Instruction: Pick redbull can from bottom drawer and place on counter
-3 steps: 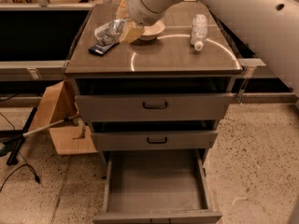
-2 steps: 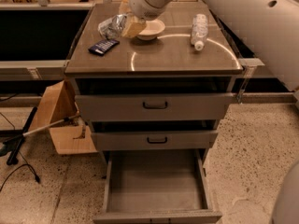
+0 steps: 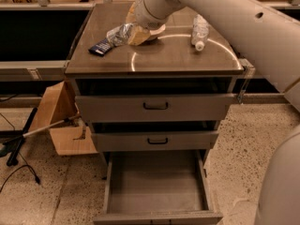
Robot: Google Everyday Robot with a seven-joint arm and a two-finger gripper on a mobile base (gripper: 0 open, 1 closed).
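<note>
Gripper (image 3: 132,34) over the worktop (image 3: 178,55) at 11 o'clock, fingers clasping the redbull can (image 3: 117,33); bottom drawer (image 3: 157,184) open at 6 o'clock.

the dented silver redbull can (image 3: 119,33) lies tilted at the gripper (image 3: 132,33) tip, over the glossy counter (image 3: 178,55); well below the gripper, the grey bottom drawer (image 3: 157,186) stands open.

site: looks to me like a lab or workroom | cues: grey metal drawer cabinet (image 3: 154,108), speckled hard floor (image 3: 243,139), open cardboard box (image 3: 61,121), loose cables (image 3: 21,168) | gripper (image 3: 137,32): over the counter (image 3: 168,55), toward its back
</note>
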